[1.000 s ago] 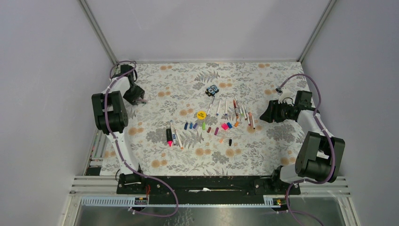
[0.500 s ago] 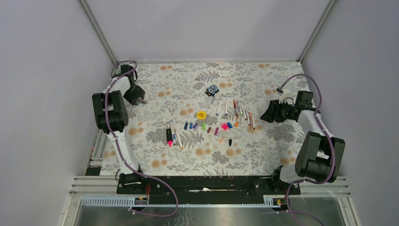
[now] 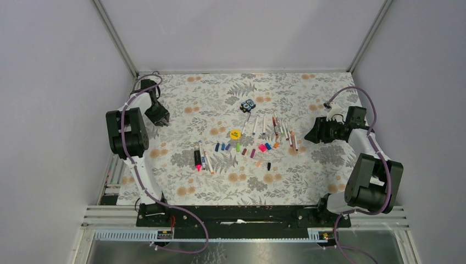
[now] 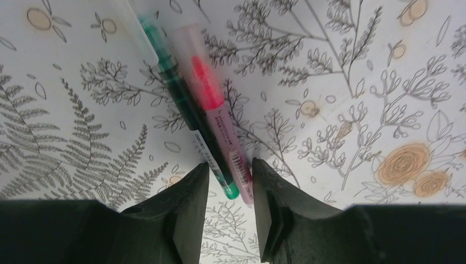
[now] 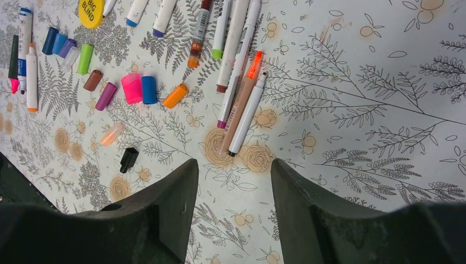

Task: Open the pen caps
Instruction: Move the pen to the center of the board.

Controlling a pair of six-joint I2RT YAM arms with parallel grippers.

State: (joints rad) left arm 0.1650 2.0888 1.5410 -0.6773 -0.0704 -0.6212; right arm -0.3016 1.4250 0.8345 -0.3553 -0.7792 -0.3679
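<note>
Pink pen (image 4: 215, 107), green pen (image 4: 186, 116) between left jaws, narrower than before

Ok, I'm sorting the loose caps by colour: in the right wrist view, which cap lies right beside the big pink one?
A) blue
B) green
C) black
A: the blue cap lies side by side with the pink cap, while the green cap and the black cap lie well apart from it.
</note>
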